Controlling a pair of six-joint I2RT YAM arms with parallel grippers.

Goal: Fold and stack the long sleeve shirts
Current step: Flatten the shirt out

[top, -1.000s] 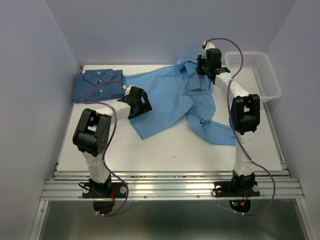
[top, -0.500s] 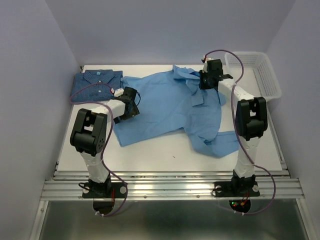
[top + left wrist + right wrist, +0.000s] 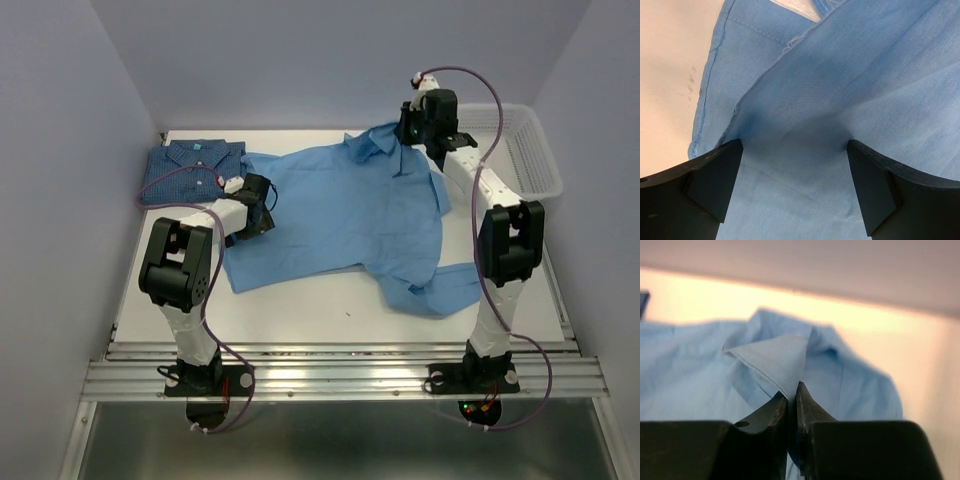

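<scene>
Inside the right gripper (image 3: 792, 390) — sky-blue shirt (image 3: 774, 357), pinched.

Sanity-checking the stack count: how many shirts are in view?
2. The checked shirt lies folded at the far left corner of the table. The light blue shirt is spread mid-table, far side pinched in the right fingers. Another could hide under it.

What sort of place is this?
Probably a robot test booth, not a laundry: plain walls box in a white table, left arm and right arm are bolted to a metal rail, and a light blue shirt lies spread.
</scene>
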